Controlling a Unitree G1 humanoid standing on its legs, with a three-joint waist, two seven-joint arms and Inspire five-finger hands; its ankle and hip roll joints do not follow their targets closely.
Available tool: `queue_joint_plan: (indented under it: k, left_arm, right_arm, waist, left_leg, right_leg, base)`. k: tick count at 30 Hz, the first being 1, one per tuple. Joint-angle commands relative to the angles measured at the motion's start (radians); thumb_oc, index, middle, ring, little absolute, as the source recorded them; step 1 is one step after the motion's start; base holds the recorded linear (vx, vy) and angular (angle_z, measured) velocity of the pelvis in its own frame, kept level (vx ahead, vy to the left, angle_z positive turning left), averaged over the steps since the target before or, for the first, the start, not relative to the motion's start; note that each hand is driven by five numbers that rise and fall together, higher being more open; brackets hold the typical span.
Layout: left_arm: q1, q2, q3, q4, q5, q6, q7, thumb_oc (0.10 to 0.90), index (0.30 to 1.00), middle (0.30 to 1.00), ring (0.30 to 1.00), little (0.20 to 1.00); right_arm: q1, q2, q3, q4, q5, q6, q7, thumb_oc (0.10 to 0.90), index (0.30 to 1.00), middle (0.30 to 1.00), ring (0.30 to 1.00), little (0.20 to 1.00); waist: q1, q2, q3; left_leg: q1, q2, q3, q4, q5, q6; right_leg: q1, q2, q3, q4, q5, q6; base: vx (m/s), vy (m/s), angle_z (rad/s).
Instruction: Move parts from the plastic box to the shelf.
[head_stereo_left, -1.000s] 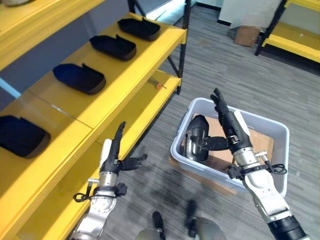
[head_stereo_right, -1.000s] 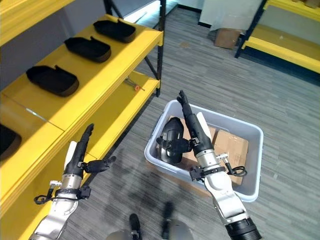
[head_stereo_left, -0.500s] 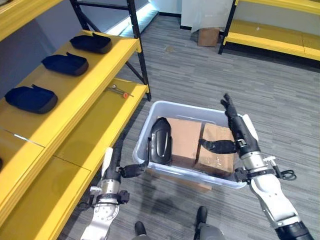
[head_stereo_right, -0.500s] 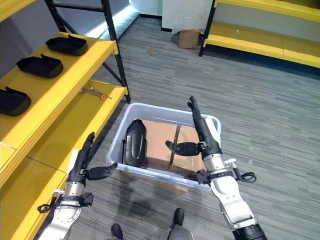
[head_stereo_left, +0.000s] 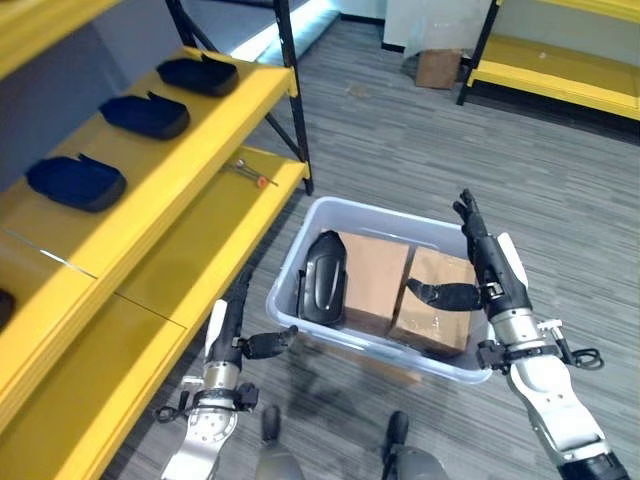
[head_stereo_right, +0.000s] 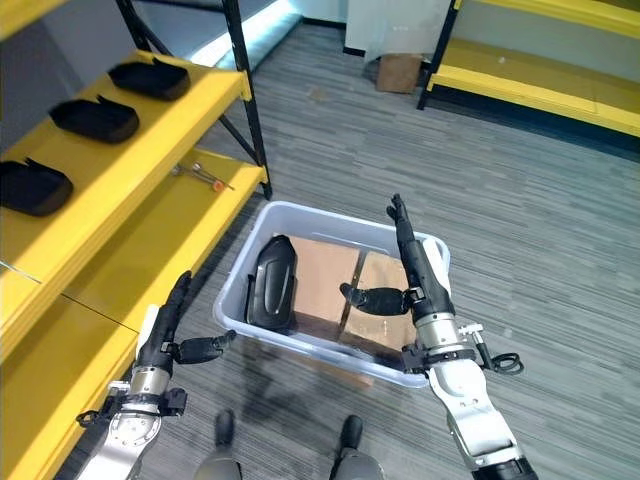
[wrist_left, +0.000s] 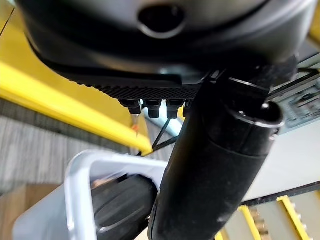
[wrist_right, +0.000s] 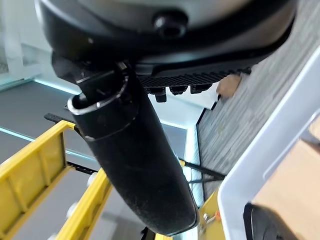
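Our open left hand (head_stereo_left: 232, 335) hovers just outside the plastic box (head_stereo_left: 455, 366); the black part (head_stereo_left: 322, 278) lies flat inside, nearer it than our open right hand (head_stereo_left: 485, 272).

Yellow shelf (head_stereo_left: 150, 190), pale grey box (head_stereo_left: 372, 352)

Plastic box (head_stereo_right: 232, 300) on floor beside yellow shelf (head_stereo_right: 130, 175). Inside: one black part (head_stereo_right: 270, 283) lying flat at box's left end, two cardboard boxes (head_stereo_right: 322, 280) alongside. Right hand (head_stereo_right: 418, 270) above box, fingers straight, thumb out. Left hand (head_stereo_right: 172, 320) just outside box, fingers straight. Four black parts (head_stereo_right: 95, 118) on upper shelf; small tool (head_stereo_right: 203, 177) on lower.
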Motion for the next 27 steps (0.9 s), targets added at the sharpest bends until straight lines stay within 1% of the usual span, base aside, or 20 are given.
queue_joint_plan:
  k: [1, 2, 3, 4, 6, 9, 12, 13, 14, 15, 16, 17, 18, 19, 20, 22, 24, 25, 26, 27]
  left_arm:
    - [-0.037, 0.077, 0.086, -0.134, -0.004, -0.097, 0.032, 0.9, 1.0, 1.0, 1.0, 1.0]
    - [-0.039, 0.086, 0.087, -0.133, 0.002, -0.098, 0.034, 0.9, 1.0, 1.0, 1.0, 1.0]
    - [-0.058, 0.115, 0.087, -0.139, 0.012, -0.101, 0.036, 0.9, 1.0, 1.0, 1.0, 1.0]
    - [-0.067, 0.125, 0.089, -0.141, 0.015, -0.101, 0.041, 0.9, 1.0, 1.0, 1.0, 1.0]
    - [-0.086, 0.143, 0.1, -0.15, 0.021, -0.105, 0.053, 0.9, 1.0, 1.0, 1.0, 1.0]
    - [-0.097, 0.168, 0.105, -0.161, 0.03, -0.11, 0.059, 0.9, 1.0, 1.0, 1.0, 1.0]
    - [-0.106, 0.192, 0.101, -0.174, 0.027, -0.114, 0.059, 0.9, 1.0, 1.0, 1.0, 1.0]
    - [-0.109, 0.189, 0.102, -0.173, 0.027, -0.114, 0.059, 0.9, 1.0, 1.0, 1.0, 1.0]
    - [-0.136, 0.199, 0.085, -0.17, 0.019, -0.116, 0.057, 0.9, 1.0, 1.0, 1.0, 1.0]
    - [-0.15, 0.2, 0.077, -0.165, 0.014, -0.118, 0.059, 0.9, 1.0, 1.0, 1.0, 1.0]
    - [-0.174, 0.205, 0.059, -0.161, 0.005, -0.117, 0.058, 0.9, 1.0, 1.0, 1.0, 1.0]
    - [-0.178, 0.201, 0.059, -0.158, 0.005, -0.118, 0.059, 0.9, 1.0, 1.0, 1.0, 1.0]
    - [-0.187, 0.205, 0.046, -0.159, 0.004, -0.117, 0.057, 0.9, 1.0, 1.0, 1.0, 1.0]
    - [-0.19, 0.209, 0.041, -0.157, 0.006, -0.116, 0.056, 0.9, 1.0, 1.0, 1.0, 1.0]
    - [-0.198, 0.217, 0.037, -0.158, 0.007, -0.115, 0.054, 0.9, 1.0, 1.0, 1.0, 1.0]
    - [-0.193, 0.221, 0.038, -0.156, 0.005, -0.116, 0.056, 0.9, 1.0, 1.0, 1.0, 1.0]
    - [-0.192, 0.221, 0.039, -0.151, 0.002, -0.118, 0.059, 0.9, 1.0, 1.0, 1.0, 1.0]
    - [-0.192, 0.219, 0.041, -0.151, 0.002, -0.118, 0.059, 0.9, 1.0, 1.0, 1.0, 1.0]
    - [-0.189, 0.226, 0.038, -0.149, -0.001, -0.114, 0.064, 0.9, 1.0, 1.0, 1.0, 1.0]
    - [-0.189, 0.227, 0.036, -0.146, -0.001, -0.114, 0.067, 0.9, 1.0, 1.0, 1.0, 1.0]
  right_arm:
    - [-0.109, -0.007, -0.018, -0.086, -0.079, -0.107, -0.016, 0.9, 1.0, 1.0, 1.0, 1.0]
    - [-0.121, -0.002, -0.011, -0.074, -0.091, -0.101, -0.02, 0.9, 1.0, 1.0, 1.0, 1.0]
    - [-0.169, 0.003, 0.013, -0.048, -0.118, -0.092, -0.029, 0.9, 1.0, 1.0, 1.0, 1.0]
    - [-0.187, 0.001, 0.021, -0.041, -0.133, -0.089, -0.033, 0.9, 1.0, 1.0, 1.0, 1.0]
    - [-0.231, -0.018, 0.037, -0.022, -0.188, -0.078, -0.039, 0.9, 1.0, 1.0, 1.0, 1.0]
    - [-0.29, -0.085, 0.052, 0.004, -0.269, -0.069, -0.045, 0.9, 1.0, 1.0, 1.0, 1.0]
    - [-0.368, -0.19, 0.087, 0.052, -0.348, -0.053, -0.048, 0.9, 1.0, 1.0, 1.0, 1.0]
    - [-0.376, -0.191, 0.091, 0.057, -0.349, -0.054, -0.051, 0.9, 1.0, 1.0, 1.0, 1.0]
    - [-0.436, -0.265, 0.128, 0.096, -0.401, -0.041, -0.053, 0.9, 1.0, 1.0, 1.0, 1.0]
    - [-0.462, -0.303, 0.151, 0.122, -0.429, -0.033, -0.052, 0.9, 1.0, 1.0, 1.0, 1.0]
    - [-0.51, -0.386, 0.196, 0.136, -0.505, -0.018, -0.035, 0.9, 1.0, 1.0, 1.0, 1.0]
    - [-0.517, -0.388, 0.2, 0.14, -0.506, -0.018, -0.036, 0.9, 1.0, 1.0, 1.0, 1.0]
    - [-0.555, -0.447, 0.243, 0.144, -0.565, -0.015, -0.026, 0.9, 1.0, 1.0, 1.0, 1.0]
    - [-0.59, -0.489, 0.274, 0.161, -0.599, -0.014, -0.019, 0.9, 1.0, 1.0, 1.0, 1.0]
    - [-0.654, -0.531, 0.333, 0.187, -0.63, -0.012, -0.007, 0.9, 1.0, 1.0, 1.0, 1.0]
    - [-0.732, -0.577, 0.403, 0.222, -0.672, -0.006, -0.009, 0.9, 1.0, 1.0, 1.0, 1.0]
    - [-0.839, -0.617, 0.505, 0.262, -0.723, -0.002, -0.01, 0.9, 1.0, 1.0, 1.0, 1.0]
    - [-0.848, -0.616, 0.514, 0.266, -0.722, -0.002, -0.011, 0.9, 1.0, 1.0, 1.0, 1.0]
    - [-0.91, -0.646, 0.567, 0.281, -0.759, -0.001, -0.009, 0.9, 1.0, 1.0, 1.0, 1.0]
    - [-0.97, -0.654, 0.625, 0.297, -0.782, 0.001, -0.006, 0.9, 1.0, 1.0, 1.0, 1.0]
  waist:
    - [0.025, -0.028, -0.053]
    - [0.03, -0.035, -0.049]
    - [0.037, -0.056, -0.034]
    - [0.038, -0.064, -0.026]
    - [0.047, -0.088, -0.013]
    - [0.053, -0.114, 0.004]
    - [0.064, -0.136, 0.036]
    - [0.063, -0.135, 0.037]
    - [0.067, -0.137, 0.066]
    - [0.066, -0.136, 0.078]
    - [0.069, -0.137, 0.1]
    - [0.066, -0.133, 0.102]
    - [0.071, -0.128, 0.115]
    - [0.073, -0.125, 0.124]
    - [0.079, -0.114, 0.136]
    - [0.088, -0.105, 0.15]
    - [0.092, -0.096, 0.164]
    - [0.09, -0.095, 0.164]
    - [0.102, -0.097, 0.176]
    - [0.106, -0.094, 0.185]
  left_leg:
    - [0.01, -0.03, 0.015, 0.043, 0.004, -0.027]
    - [0.016, -0.046, 0.025, 0.052, -0.017, -0.013]
    - [0.024, -0.077, 0.063, 0.07, -0.051, 0.008]
    - [0.021, -0.084, 0.074, 0.078, -0.058, 0.013]
    - [0.009, -0.102, 0.111, 0.102, -0.08, 0.023]
    - [-0.011, -0.112, 0.127, 0.127, -0.098, 0.029]
    - [-0.04, -0.109, 0.13, 0.144, -0.101, 0.027]
    - [-0.043, -0.108, 0.13, 0.148, -0.102, 0.027]
    - [-0.071, -0.098, 0.126, 0.163, -0.095, 0.018]
    - [-0.082, -0.091, 0.123, 0.167, -0.091, 0.013]
    - [-0.099, -0.077, 0.118, 0.166, -0.077, 0.003]
    - [-0.101, -0.076, 0.115, 0.166, -0.076, 0.002]
    - [-0.106, -0.066, 0.107, 0.163, -0.069, -0.007]
    - [-0.116, -0.062, 0.103, 0.157, -0.053, -0.011]
    - [-0.126, -0.053, 0.098, 0.145, -0.035, -0.021]
    - [-0.135, -0.042, 0.091, 0.125, -0.013, -0.031]
    - [-0.141, -0.031, 0.089, 0.104, 0.007, -0.04]
    - [-0.141, -0.031, 0.089, 0.103, 0.008, -0.04]
    - [-0.147, -0.022, 0.088, 0.09, 0.019, -0.043]
    - [-0.151, -0.016, 0.088, 0.08, 0.026, -0.046]
  right_leg:
    - [0.094, -0.054, 0.029, -0.058, 0.012, 0.059]
    - [0.091, -0.069, 0.041, -0.052, 0.019, 0.064]
    - [0.067, -0.095, 0.078, -0.046, 0.045, 0.078]
    - [0.054, -0.102, 0.086, -0.046, 0.054, 0.084]
    - [0.019, -0.119, 0.108, -0.051, 0.075, 0.097]
    - [-0.016, -0.126, 0.116, -0.05, 0.089, 0.106]
    - [-0.055, -0.13, 0.118, -0.032, 0.095, 0.106]
    - [-0.058, -0.13, 0.119, -0.03, 0.095, 0.106]
    - [-0.079, -0.131, 0.104, -0.01, 0.091, 0.103]
    - [-0.088, -0.129, 0.098, -0.002, 0.089, 0.101]
    - [-0.1, -0.126, 0.083, 0.012, 0.085, 0.097]
    - [-0.102, -0.125, 0.081, 0.015, 0.084, 0.096]
    - [-0.106, -0.121, 0.073, 0.025, 0.074, 0.095]
    - [-0.116, -0.123, 0.065, 0.031, 0.075, 0.092]
    - [-0.128, -0.121, 0.053, 0.045, 0.065, 0.089]
    - [-0.141, -0.118, 0.039, 0.058, 0.056, 0.085]
    - [-0.162, -0.108, 0.036, 0.075, 0.045, 0.081]
    - [-0.163, -0.108, 0.036, 0.076, 0.044, 0.081]
    - [-0.18, -0.101, 0.032, 0.087, 0.04, 0.08]
    - [-0.197, -0.096, 0.032, 0.098, 0.036, 0.078]
  base:
    - [0.16, 0.313, -0.93]
    - [0.11, 0.354, -0.66]
    - [0.01, 0.323, -0.3]
    - [-0.04, 0.288, -0.29]
    - [-0.06, 0.146, -0.83]
    - [-0.03, 0.063, -0.39]
    - [-0.05, -0.004, -0.06]
    - [-0.08, -0.048, -0.02]
    - [-0.06, -0.067, -0.04]
    - [-0.07, -0.13, -0.04]
    - [-0.02, -0.1, 0.04]
    - [-0.01, -0.111, 0.12]
    - [-0.01, -0.08, 0.2]
    - [-0.01, -0.128, 0.2]
    - [-0.02, -0.108, 0.17]
    - [-0.01, -0.107, 0.11]
    - [-0.01, -0.09, 0.18]
    - [-0.01, -0.091, 0.1]
    - [-0.02, -0.101, 0.03]
    - [-0.03, -0.127, -0.04]
